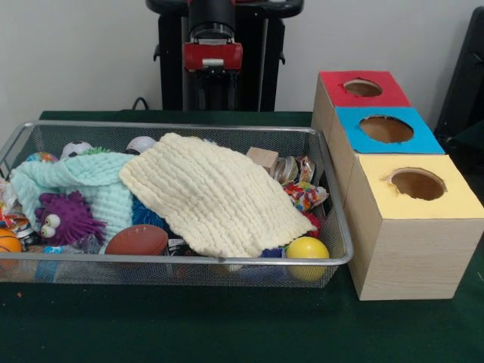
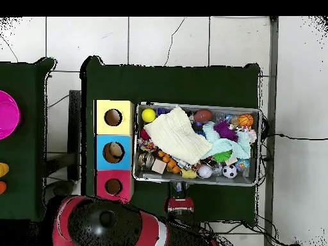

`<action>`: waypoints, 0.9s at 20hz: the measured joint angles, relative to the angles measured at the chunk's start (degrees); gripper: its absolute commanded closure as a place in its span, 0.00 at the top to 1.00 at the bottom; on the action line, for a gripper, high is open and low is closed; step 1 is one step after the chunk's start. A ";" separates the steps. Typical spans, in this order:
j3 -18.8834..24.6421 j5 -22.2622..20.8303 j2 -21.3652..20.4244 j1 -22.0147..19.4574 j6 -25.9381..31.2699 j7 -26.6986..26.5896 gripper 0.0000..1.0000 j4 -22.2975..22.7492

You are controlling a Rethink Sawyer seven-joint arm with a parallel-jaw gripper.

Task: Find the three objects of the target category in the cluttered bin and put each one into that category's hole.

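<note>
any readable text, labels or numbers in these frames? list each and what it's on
None readable.
Candy wrappers in the wire bin: colourful print, too blurred to read.
Yellow box, blue box, red box: no markings.
Gripper: no legible label.

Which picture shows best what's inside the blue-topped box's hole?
The overhead view: it looks straight down the blue-topped wooden box's round hole, where something pale lies inside. The front view sees that hole at a slant, showing only inner wall.

- No text, label, brand, number or sign can be read in either view.
- The printed wrappers (image 1: 304, 193) in the bin (image 1: 336, 227) are too small to make out.
</note>
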 measured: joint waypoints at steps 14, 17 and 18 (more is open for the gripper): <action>0.63 -4.34 -0.14 -1.59 28.62 0.00 1.00 -0.02; 0.94 -5.34 -0.15 -2.74 30.33 0.00 1.00 -0.02; 1.09 -5.66 -0.16 -3.11 30.33 0.00 1.00 -0.09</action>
